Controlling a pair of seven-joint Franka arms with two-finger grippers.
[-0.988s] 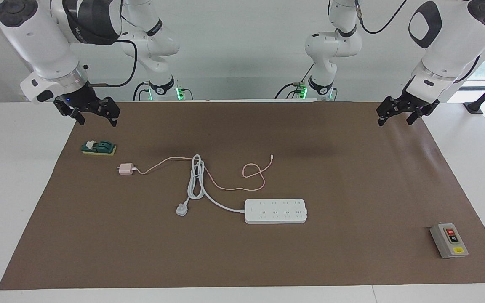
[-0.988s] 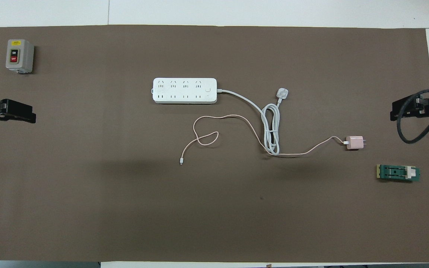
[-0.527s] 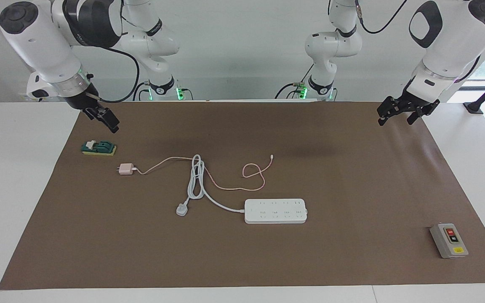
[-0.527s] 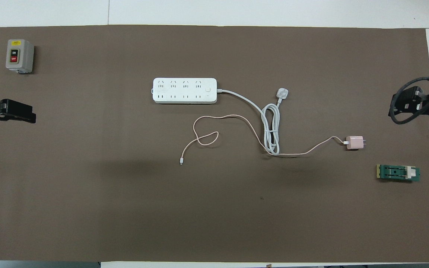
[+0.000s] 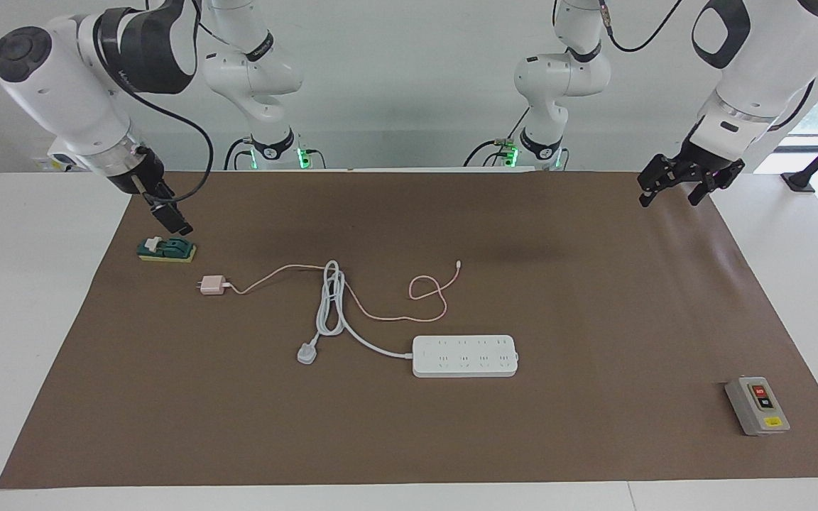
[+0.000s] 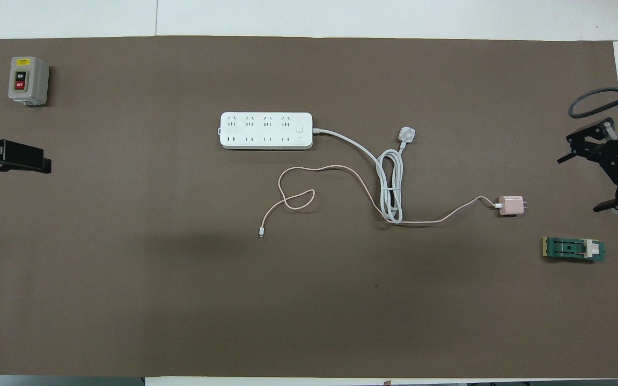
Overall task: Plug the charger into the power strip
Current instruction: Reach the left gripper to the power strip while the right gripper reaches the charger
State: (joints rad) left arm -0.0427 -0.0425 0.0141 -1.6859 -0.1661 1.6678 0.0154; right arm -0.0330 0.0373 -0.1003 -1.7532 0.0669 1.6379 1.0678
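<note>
Two white arms work over a brown mat [image 5: 593,319] that covers most of a white table [image 5: 25,319], and we see a pale wall above the robots and a bright window at the left arm's end. We find no containers here, only loose things on the mat. The power strip [image 5: 465,355] lies flat near the middle, sockets up, with its thick white cord [image 5: 331,298] coiled beside it and ending in a white three-pin plug [image 5: 307,353]. The charger [image 5: 212,285] lies nearer to the robots, toward the right arm's end, and its thin pink cable [image 5: 409,294] crosses the white cord. A green switch block [image 5: 166,250] sits just nearer to the robots than the charger, and a grey button box [image 5: 757,405] rests at the left arm's end. The right gripper [image 5: 167,213] hangs high over the mat, released and empty. The left gripper [image 5: 686,181] hovers over the mat's edge, fingers spread, holding nothing.
</note>
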